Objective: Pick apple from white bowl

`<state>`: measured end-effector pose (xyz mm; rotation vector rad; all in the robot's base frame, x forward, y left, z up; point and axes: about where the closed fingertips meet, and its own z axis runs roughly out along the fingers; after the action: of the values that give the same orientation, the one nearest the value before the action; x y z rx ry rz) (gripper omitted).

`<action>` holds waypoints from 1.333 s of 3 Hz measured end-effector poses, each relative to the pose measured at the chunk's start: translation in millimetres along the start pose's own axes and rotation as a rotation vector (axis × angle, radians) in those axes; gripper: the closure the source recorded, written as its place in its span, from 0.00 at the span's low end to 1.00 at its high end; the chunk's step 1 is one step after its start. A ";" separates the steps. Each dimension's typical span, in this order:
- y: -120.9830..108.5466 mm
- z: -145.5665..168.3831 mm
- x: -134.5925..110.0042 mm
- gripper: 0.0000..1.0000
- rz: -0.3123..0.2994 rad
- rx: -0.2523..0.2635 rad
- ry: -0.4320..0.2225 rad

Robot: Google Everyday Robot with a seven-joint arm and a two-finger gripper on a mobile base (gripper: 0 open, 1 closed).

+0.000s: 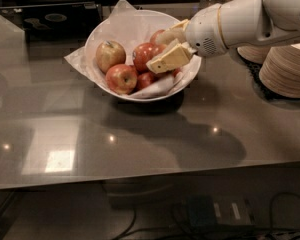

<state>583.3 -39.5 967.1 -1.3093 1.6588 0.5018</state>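
Got the gripper down in the right half of the white bowl on the worktop, jaws shut, nothing clamped. Can spot the apple peeking out right by the upper jaw, toward the back rim. Probably needs nudging that way and opening.

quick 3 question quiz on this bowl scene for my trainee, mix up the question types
1. True or false: the gripper reaches into the white bowl.
2. Which fruit lies furthest left in the bowl, as the camera sees it? A. a banana. B. the paler yellow-green apple. C. an orange.
3. Fill in the missing word: in the camera view, the stacked plates stand to the ____ of the bowl.

Key: 1 true; 2 B; 3 right.
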 end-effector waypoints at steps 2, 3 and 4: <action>0.2 -3.3 -9.0 1.00 -0.010 -0.009 -0.027; 0.2 -3.3 -9.0 0.82 -0.010 -0.009 -0.027; 0.2 -3.3 -9.0 0.59 -0.010 -0.009 -0.027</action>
<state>581.8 -37.2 976.2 -1.3114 1.6286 0.5189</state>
